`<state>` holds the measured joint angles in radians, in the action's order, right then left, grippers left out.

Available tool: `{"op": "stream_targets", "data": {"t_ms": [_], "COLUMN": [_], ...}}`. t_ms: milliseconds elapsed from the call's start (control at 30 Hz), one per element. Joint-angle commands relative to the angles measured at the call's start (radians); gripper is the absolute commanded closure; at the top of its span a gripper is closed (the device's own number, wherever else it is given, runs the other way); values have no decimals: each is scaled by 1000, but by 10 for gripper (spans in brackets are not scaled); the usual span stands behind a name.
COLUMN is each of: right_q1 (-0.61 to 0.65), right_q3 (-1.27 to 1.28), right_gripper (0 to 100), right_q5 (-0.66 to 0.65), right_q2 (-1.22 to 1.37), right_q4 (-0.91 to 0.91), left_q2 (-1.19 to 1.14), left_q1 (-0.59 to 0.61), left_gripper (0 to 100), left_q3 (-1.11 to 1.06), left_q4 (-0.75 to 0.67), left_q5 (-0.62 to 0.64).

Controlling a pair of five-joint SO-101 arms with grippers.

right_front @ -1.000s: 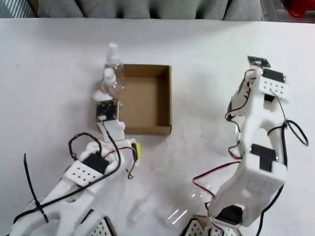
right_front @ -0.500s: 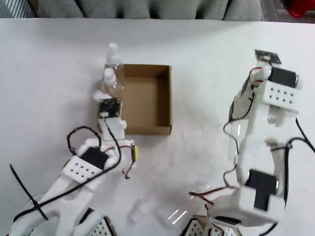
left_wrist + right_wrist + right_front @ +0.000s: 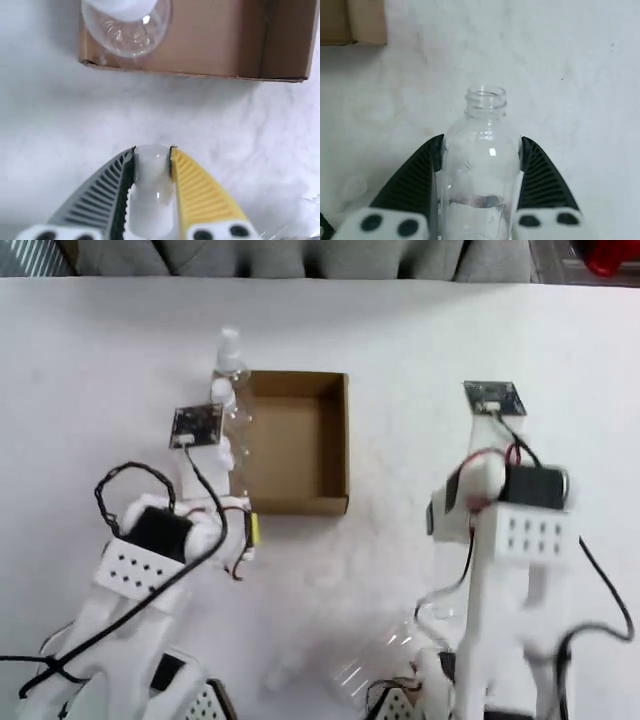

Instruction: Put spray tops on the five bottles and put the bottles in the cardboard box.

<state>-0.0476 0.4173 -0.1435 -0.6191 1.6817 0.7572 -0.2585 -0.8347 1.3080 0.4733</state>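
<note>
A small white plastic spray top [image 3: 150, 172] sits between the jaws of the left gripper [image 3: 152, 149]. Past their tips stands the brown cardboard box [image 3: 215, 45], with a round clear plastic bottle [image 3: 125, 25] inside it. A clear plastic bottle with no top [image 3: 482, 170] sits between the jaws of the right gripper [image 3: 481, 140], its neck poking out past the tips.

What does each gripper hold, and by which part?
The left gripper holds a white spray top, clamped across its sides. The right gripper holds a clear bottle with no top, gripped by its body below the neck.
</note>
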Motion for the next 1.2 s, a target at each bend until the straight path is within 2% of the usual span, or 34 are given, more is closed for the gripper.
{"op": "stream_targets", "data": {"t_ms": [0,233,367,567,767,900,1033,1167], "right_q1": [111,269,361,584,806,880,923,932], "right_q3": [26,35,35,37,100,249,419,549], "right_gripper": [983,982,982,982,982,982,982,982], "right_q5": [9,20,21,207,216,215,215,213], "right_q2": [-208,-317,-367,-464,-501,-544,-633,-748], "right_q4": [-5,-61,-114,-229,-341,-469,-634,-762], "left_q2": [56,340,452,475,475,476,476,476], "left_q1": [12,19,110,323,473,553,628,673], "left_gripper": [977,979,978,978,978,979,979,979], "left_q3": [124,203,241,302,368,402,439,485], "left_q4": [64,97,91,-64,-287,-416,-502,-514], "left_q5": [-14,-14,-14,-14,-5,0,127,215]}}
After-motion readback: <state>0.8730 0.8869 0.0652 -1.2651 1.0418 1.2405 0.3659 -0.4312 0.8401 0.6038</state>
